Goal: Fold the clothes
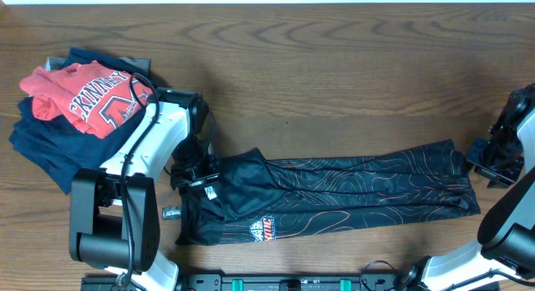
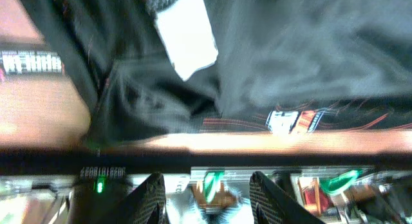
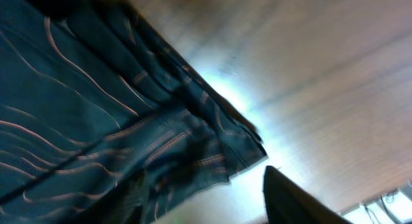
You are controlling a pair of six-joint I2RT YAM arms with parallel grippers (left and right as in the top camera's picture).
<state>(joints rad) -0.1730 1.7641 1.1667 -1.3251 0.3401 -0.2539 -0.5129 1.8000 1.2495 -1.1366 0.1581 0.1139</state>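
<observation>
Overhead: pants [image 1: 334,191] lie flat on bench [image 1: 334,74], waist beneath left end effector [image 1: 195,167], cuffs just beside right end effector [image 1: 493,160]. Left fingers [image 2: 152,199] apart, empty; right, the same. We judge: first fold done. Next: grip cuffs, carry to waist.

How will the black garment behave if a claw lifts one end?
Probably floppy: the garment lies flat with soft folds, so a lifted end would sag. Its slight sheen suggests slick fabric that may slide on the table. It looks thin, so likely light.
</observation>
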